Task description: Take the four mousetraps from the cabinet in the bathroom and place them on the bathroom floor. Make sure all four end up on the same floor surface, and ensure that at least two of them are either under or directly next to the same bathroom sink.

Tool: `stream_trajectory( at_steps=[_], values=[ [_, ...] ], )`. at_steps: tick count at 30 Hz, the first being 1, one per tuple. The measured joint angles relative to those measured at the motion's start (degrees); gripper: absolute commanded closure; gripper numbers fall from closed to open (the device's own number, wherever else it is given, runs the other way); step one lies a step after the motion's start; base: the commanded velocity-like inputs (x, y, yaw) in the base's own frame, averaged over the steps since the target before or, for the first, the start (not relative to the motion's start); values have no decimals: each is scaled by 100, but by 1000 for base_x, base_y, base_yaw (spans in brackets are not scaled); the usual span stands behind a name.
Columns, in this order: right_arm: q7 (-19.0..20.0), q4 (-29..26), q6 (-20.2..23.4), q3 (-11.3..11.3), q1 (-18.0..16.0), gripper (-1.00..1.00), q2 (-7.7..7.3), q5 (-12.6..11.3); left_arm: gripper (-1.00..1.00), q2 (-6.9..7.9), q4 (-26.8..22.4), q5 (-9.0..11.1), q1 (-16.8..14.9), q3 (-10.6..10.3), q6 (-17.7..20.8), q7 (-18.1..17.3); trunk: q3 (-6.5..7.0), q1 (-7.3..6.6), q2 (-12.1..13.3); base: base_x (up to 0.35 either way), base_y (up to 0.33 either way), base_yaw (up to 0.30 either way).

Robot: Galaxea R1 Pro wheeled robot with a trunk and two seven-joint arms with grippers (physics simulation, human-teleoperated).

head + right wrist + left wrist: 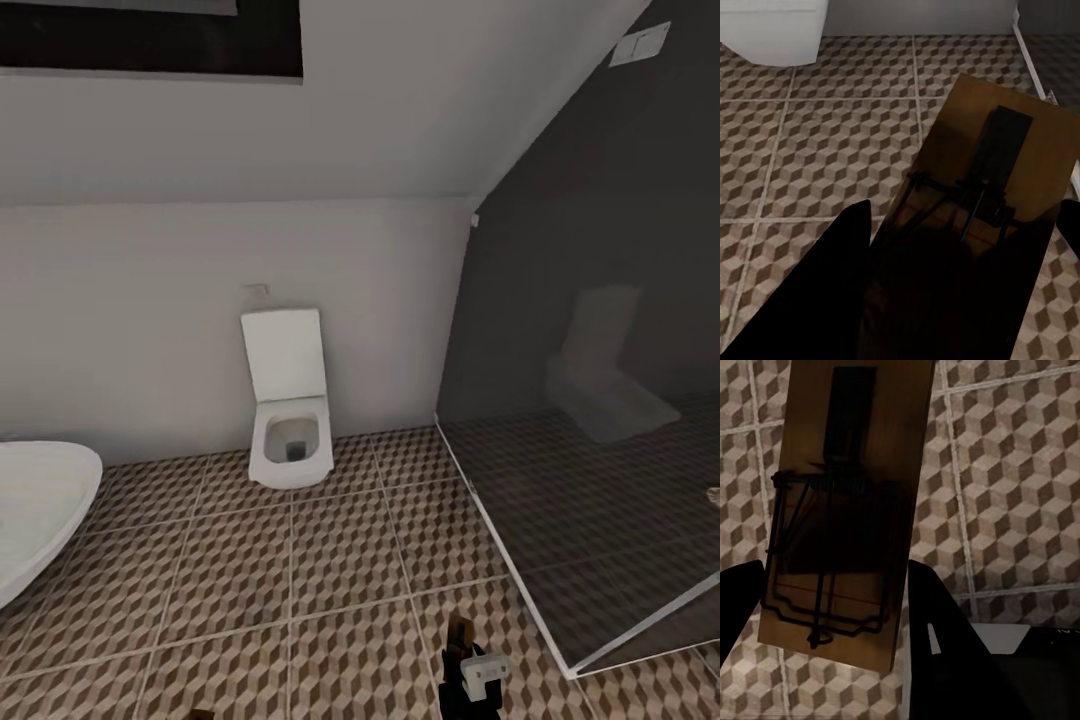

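One mousetrap (840, 517) is clamped in left gripper (832, 607), another mousetrap (982, 180) in right gripper (967, 255); carried flat above bathroom floor (300, 570), prob. for drop near sink.

Mousetrap (844, 510) clamped between left gripper (832, 607) jaws, above bathroom floor (1012, 487).

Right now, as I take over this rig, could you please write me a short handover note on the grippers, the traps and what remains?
Left gripper: shut on a mousetrap, held above the bathroom floor.
Right gripper: shut on a second mousetrap, also above the tiles.
Head view: toilet ahead, sink at the left, glass shower screen at the right.
Done: two traps in hand.
Left: go to the sink, set both traps on the floor beside or under it, then place the other two.
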Motion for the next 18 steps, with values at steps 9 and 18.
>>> stream_trajectory(
  at_steps=[9,18],
  values=[
    [-1,-2,-1,-8,1,100,-7,0,100,2,-2,0,-1,0,1,0,0,0,0,0,0,14],
    [-2,0,0,-5,0,100,-2,0,100,2,-1,0,0,0,0,0,0,0,0,0,0,161]
  ],
)
